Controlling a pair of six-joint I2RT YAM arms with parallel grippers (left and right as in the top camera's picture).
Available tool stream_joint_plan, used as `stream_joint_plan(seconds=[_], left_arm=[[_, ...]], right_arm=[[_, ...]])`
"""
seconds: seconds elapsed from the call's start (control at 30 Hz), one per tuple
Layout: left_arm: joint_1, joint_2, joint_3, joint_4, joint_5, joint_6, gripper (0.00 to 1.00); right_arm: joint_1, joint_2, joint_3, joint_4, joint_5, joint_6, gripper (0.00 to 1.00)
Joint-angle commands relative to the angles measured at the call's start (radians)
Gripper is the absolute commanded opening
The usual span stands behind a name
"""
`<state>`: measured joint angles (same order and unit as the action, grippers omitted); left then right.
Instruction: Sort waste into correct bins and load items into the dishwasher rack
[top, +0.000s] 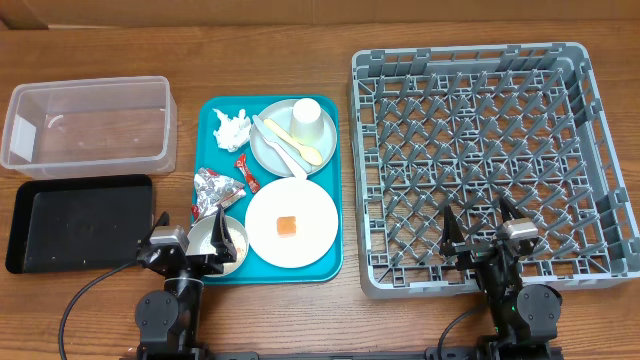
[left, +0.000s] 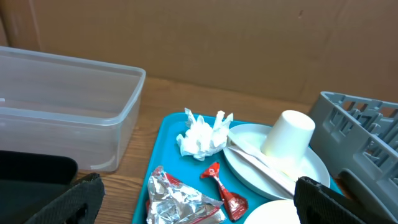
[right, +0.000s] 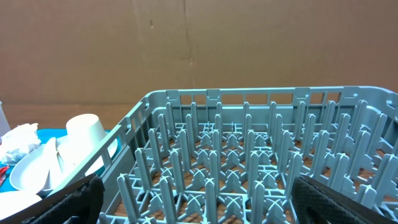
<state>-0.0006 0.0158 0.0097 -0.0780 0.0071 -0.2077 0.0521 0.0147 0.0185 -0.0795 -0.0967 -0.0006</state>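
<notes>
My left gripper (top: 190, 230) hangs low at the table's 6 o'clock side. It is over the small grey bowl (top: 236, 255) at 7 o'clock on the teal tray (top: 335, 160). Its fingers are spread wide and hold nothing. My right gripper (top: 482, 225) hangs over the 6 o'clock edge of the rack (top: 460, 58). Its fingers are wide and empty too.

The tissue (top: 232, 128) at 11 o'clock on the tray looks soft and very light. I think a pinch in its middle will do. The foil wrapper (top: 215, 188) at 9 o'clock looks crinkly and light, so I would nip a raised fold. The red packet (top: 246, 172) near it is thin and flat, so it is harder to get under. The orange cube (top: 288, 226) sits on the pink-white plate (top: 315, 205) at 5 o'clock. It is tiny and may squash.

The white cup (top: 310, 122) stands on the grey plate (top: 270, 150) at 1 o'clock. It looks light and tippy, so I would squeeze its sides. Plates are stiff and slippery, so I would take the rim. The clear tub (top: 90, 125) and black tray (top: 75, 225) sit at the table's 9 o'clock side.
</notes>
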Motion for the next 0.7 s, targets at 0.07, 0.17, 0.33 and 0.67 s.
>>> stream_joint_plan(seconds=[0.07, 0.17, 0.33, 0.67], left_arm=[[-0.010, -0.007, -0.004, 0.022, 0.219, -0.329, 1.00], [-0.010, -0.007, -0.004, 0.027, 0.276, -0.459, 1.00], [-0.010, -0.007, -0.003, 0.045, 0.329, -0.478, 1.00], [-0.010, 0.019, 0.215, -0.162, 0.358, -0.370, 1.00]], right_arm=[[-0.006, -0.012, -0.010, 0.003, 0.006, -0.004, 1.00], [-0.006, -0.012, -0.010, 0.004, 0.006, -0.004, 1.00], [-0.006, -0.012, -0.010, 0.003, 0.006, -0.004, 1.00], [-0.006, -0.012, -0.010, 0.004, 0.006, -0.004, 1.00]])
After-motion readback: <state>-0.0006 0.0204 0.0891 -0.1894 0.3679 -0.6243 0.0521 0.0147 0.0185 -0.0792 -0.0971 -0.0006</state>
